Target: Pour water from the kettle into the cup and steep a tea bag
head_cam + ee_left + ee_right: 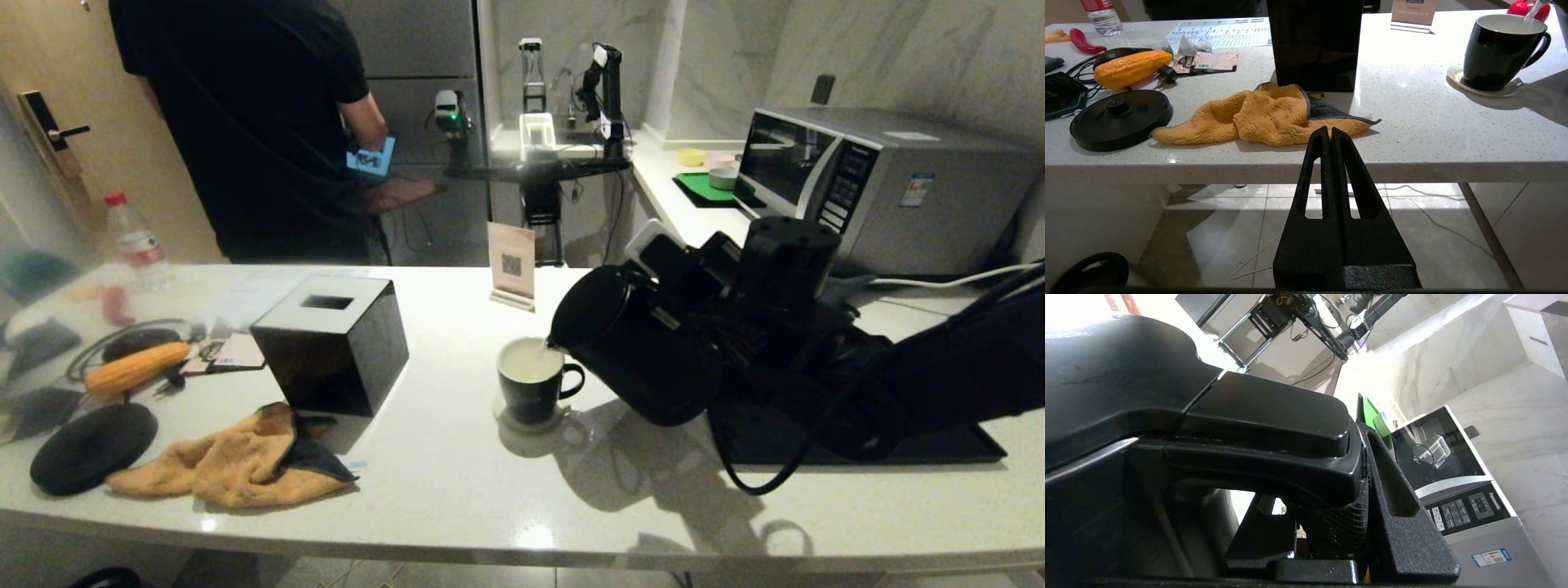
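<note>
The black kettle (637, 351) is tilted over, with its spout above the cup (531, 392). A thin stream of water (1532, 10) falls into that black mug, and pale water (525, 360) fills its white inside. The mug stands on a small white coaster (1455, 77). My right gripper (1327, 490) is shut on the kettle's handle (1274, 416). My left gripper (1329, 132) is shut on nothing, in front of the counter's front edge. A small grey-green tea bag (1186, 44) lies at the far left by a brown sachet.
A black tissue box (331, 343) and an orange cloth (237, 457) lie left of the mug. The kettle base (94, 447), a corn cob (135, 367) and cables crowd the left end. A card stand (512, 265), microwave (882, 188), black tray (939, 445) and a person (253, 122) stand around.
</note>
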